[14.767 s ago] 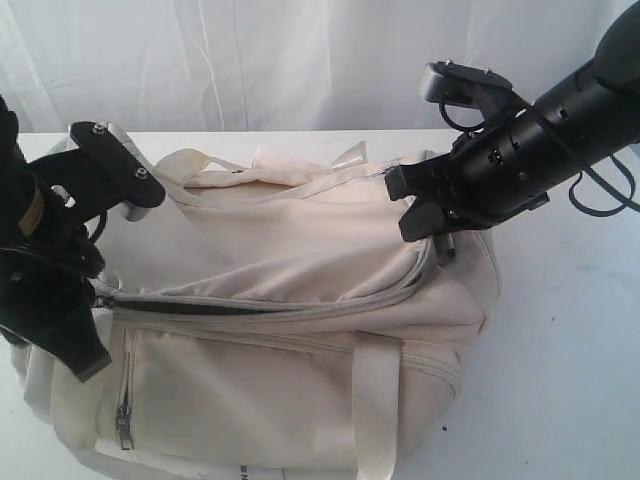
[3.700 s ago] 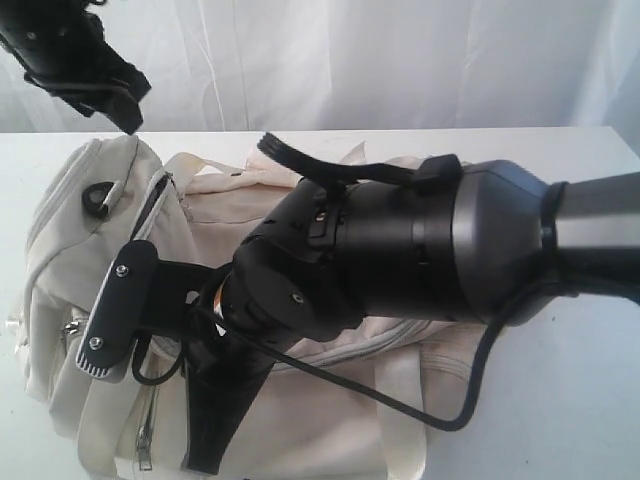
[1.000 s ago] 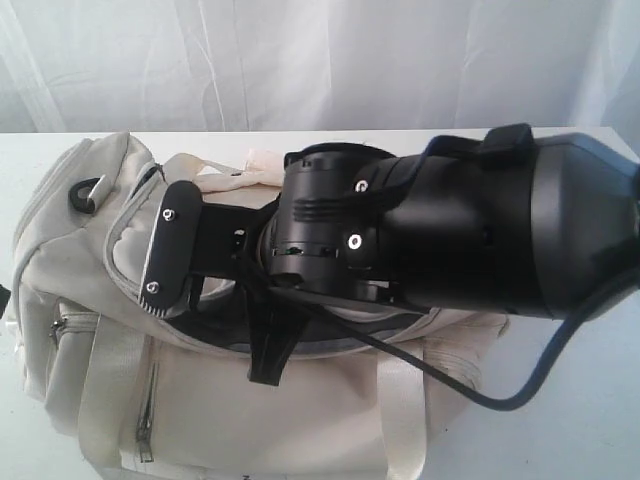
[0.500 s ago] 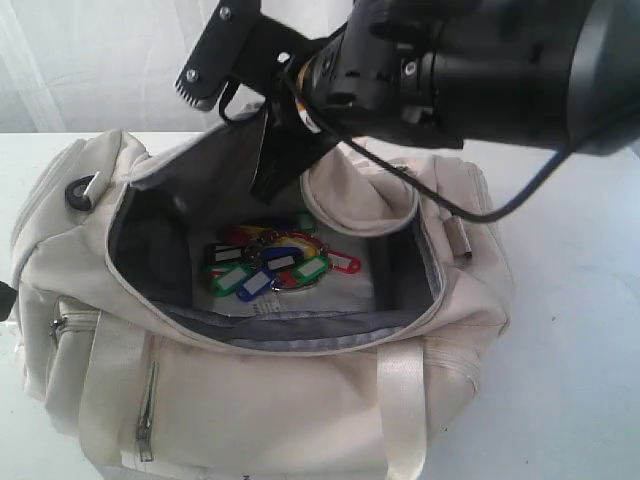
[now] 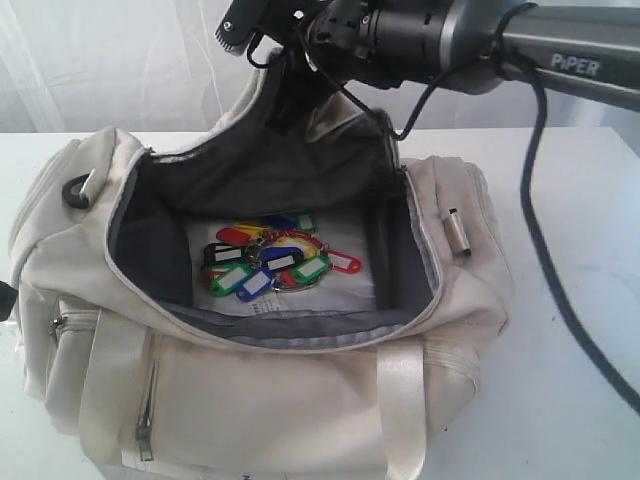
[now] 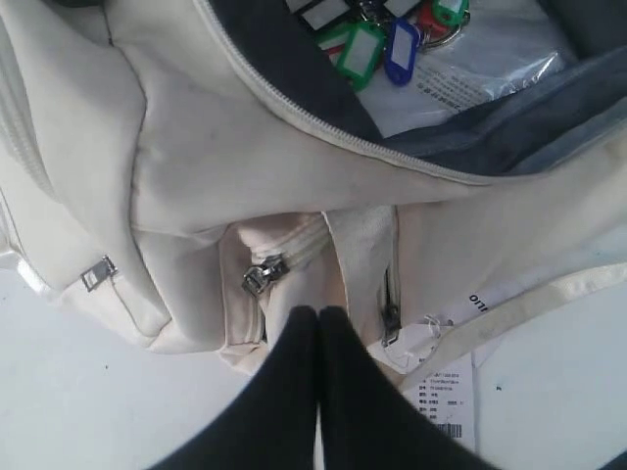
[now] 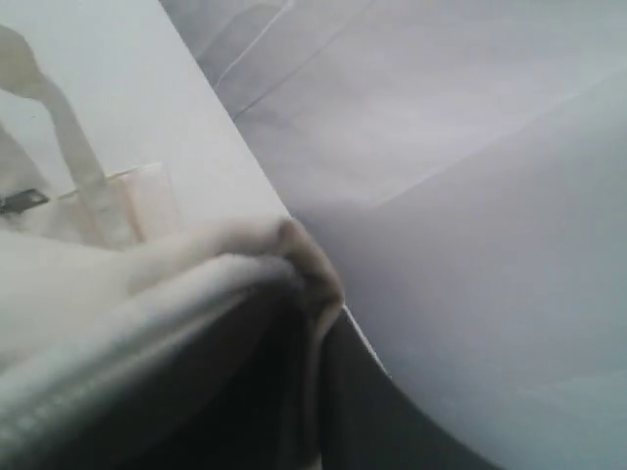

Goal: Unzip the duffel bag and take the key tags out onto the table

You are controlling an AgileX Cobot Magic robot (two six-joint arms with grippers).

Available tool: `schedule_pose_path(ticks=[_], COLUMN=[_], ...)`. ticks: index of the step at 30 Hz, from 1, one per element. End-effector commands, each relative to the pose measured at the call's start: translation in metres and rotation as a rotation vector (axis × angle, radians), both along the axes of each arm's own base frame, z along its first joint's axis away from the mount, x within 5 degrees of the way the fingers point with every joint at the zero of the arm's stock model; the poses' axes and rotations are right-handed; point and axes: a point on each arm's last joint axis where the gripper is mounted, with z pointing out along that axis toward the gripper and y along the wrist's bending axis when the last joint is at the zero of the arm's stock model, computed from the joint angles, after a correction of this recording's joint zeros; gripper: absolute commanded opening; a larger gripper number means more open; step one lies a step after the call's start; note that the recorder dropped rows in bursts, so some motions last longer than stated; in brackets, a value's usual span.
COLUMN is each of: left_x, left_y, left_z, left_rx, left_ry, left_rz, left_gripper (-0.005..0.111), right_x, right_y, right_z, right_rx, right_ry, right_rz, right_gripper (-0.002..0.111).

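Black fingers of my left pincer (image 6: 315,315) are pressed together on nothing. They hang at the nine o'clock end of the large cream-white fabric duffel bag (image 5: 250,400), just beside a small metal zip pull (image 6: 263,276) on an end pocket. The main mouth already gapes, so I judge that reaching in is the step now. I should bring that pincer over the nine o'clock rim, part it, and close on a ring or the thickest knot of the bunch of small coloured plastic key tags (image 5: 268,262), which lies mid-floor inside the bag. At twelve o'clock my right pincer (image 5: 288,78) is clamped on the top flap's rim, raised above the opening. It ought to hold high and taut so limp cloth cannot sag over the tags.

The bag's shell is soft and slumping, its lining grey and matte. The tags are glossy, flat, rounded oblongs in red, blue, green, yellow and black, with white label windows, on thin metal rings. They rest on a crinkly clear plastic packet (image 5: 335,290); being slick, they may slip out singly. From three o'clock onward spreads the plain white surface (image 5: 590,200), smooth.
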Motion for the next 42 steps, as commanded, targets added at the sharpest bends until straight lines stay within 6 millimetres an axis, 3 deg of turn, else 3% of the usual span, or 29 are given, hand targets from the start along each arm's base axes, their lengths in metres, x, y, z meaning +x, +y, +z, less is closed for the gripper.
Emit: schedule_pose_path(ticks=[1, 6, 10, 12, 14, 15, 17, 18, 24, 27, 31, 35, 38, 42], left_x=[-0.002, -0.002, -0.002, -0.002, -0.002, -0.002, -0.002, -0.002, -0.002, -0.002, -0.002, 0.001, 0.001, 0.008], left_y=[0.000, 0.000, 0.000, 0.000, 0.000, 0.000, 0.000, 0.000, 0.000, 0.000, 0.000, -0.001, -0.005, -0.019], left_z=[0.000, 0.000, -0.001, -0.001, -0.001, -0.001, -0.001, -0.001, -0.001, -0.001, -0.001, 0.003, 0.018, 0.045], left_rx=[-0.013, -0.014, -0.015, -0.015, -0.015, -0.015, -0.013, -0.010, -0.007, -0.010, -0.001, 0.016, -0.038, -0.151], left_ry=[0.006, 0.003, 0.001, 0.001, 0.001, 0.001, 0.004, 0.002, 0.002, 0.002, -0.004, -0.075, -0.115, -0.178], left_rz=[-0.002, -0.001, 0.001, 0.001, 0.001, 0.001, -0.002, -0.006, -0.010, -0.010, -0.022, -0.059, -0.082, -0.183], left_gripper=[0.000, 0.000, 0.000, 0.000, 0.000, 0.000, 0.000, 0.000, 0.000, 0.000, 0.000, 0.000, 0.000, 0.000], right_x=[0.043, 0.076, 0.079, 0.079, 0.078, 0.076, 0.074, 0.072, 0.047, 0.034, 0.006, -0.022, -0.041, -0.047], right_y=[-0.007, -0.013, -0.013, -0.014, -0.015, -0.016, -0.019, -0.021, -0.041, -0.048, -0.047, -0.043, -0.042, -0.038], right_z=[-0.008, -0.022, -0.022, -0.022, -0.020, -0.020, -0.015, -0.009, 0.043, 0.050, 0.058, 0.076, 0.082, 0.082], right_rx=[0.016, 0.060, 0.028, 0.016, 0.035, 0.045, 0.048, 0.048, 0.096, 0.063, 0.015, 0.102, 0.097, 0.131], right_ry=[0.013, 0.029, 0.017, 0.021, 0.034, 0.053, 0.070, 0.073, 0.117, 0.206, 0.396, 0.544, 0.646, 0.681], right_rz=[0.000, -0.045, -0.029, -0.031, -0.048, -0.067, -0.092, -0.101, -0.162, -0.160, -0.003, 0.151, 0.268, 0.328], right_gripper=[0.000, 0.000, 0.000, 0.006, 0.025, 0.045, 0.064, 0.064, 0.062, 0.058, 0.041, 0.024, 0.013, 0.000])
